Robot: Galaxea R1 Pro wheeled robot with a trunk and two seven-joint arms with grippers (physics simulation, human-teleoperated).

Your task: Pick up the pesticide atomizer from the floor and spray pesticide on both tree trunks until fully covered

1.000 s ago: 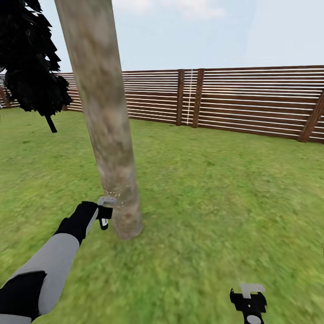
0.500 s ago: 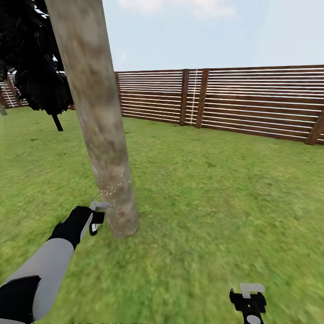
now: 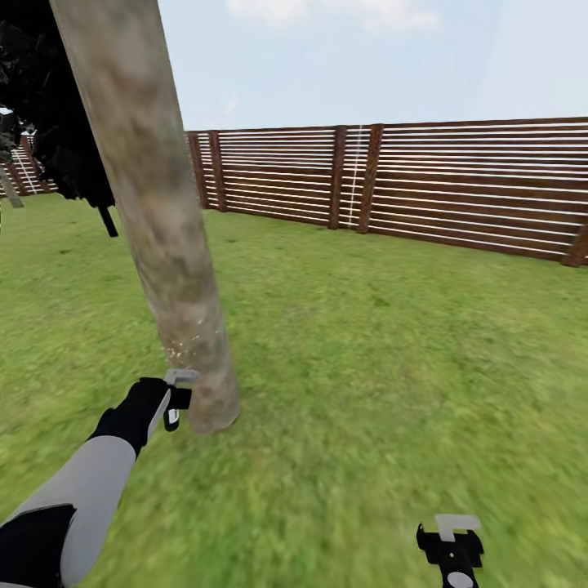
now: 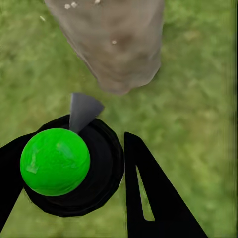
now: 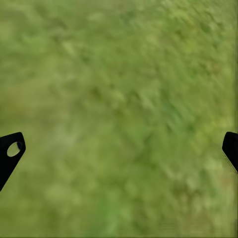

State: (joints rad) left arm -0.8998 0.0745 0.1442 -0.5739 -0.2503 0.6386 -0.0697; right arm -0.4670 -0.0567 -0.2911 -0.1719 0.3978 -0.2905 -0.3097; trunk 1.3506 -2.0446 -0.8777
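The pesticide atomizer (image 4: 55,161), a black body with a bright green round cap and a grey nozzle, sits between the fingers of my left gripper (image 4: 74,144), which is shut on it. The nozzle points at the foot of a tree trunk (image 4: 116,44). In the head view my left gripper (image 3: 174,398) hangs low, right beside the base of the thick, pale mottled tree trunk (image 3: 159,237). Fine white specks (image 3: 186,347) dot the trunk just above the gripper. My right gripper (image 3: 452,551) is open over bare grass (image 5: 119,119), well to the right of the trunk.
Lawn (image 3: 392,359) stretches all around the trunk. A brown slatted fence (image 3: 457,184) closes the far side. A dark conifer (image 3: 57,122) stands behind the trunk at the left.
The whole head view has shifted, so the trunk sits further left in the picture and the fence slightly further right. My left gripper stays by the trunk's base with the atomizer. The right gripper is unchanged.
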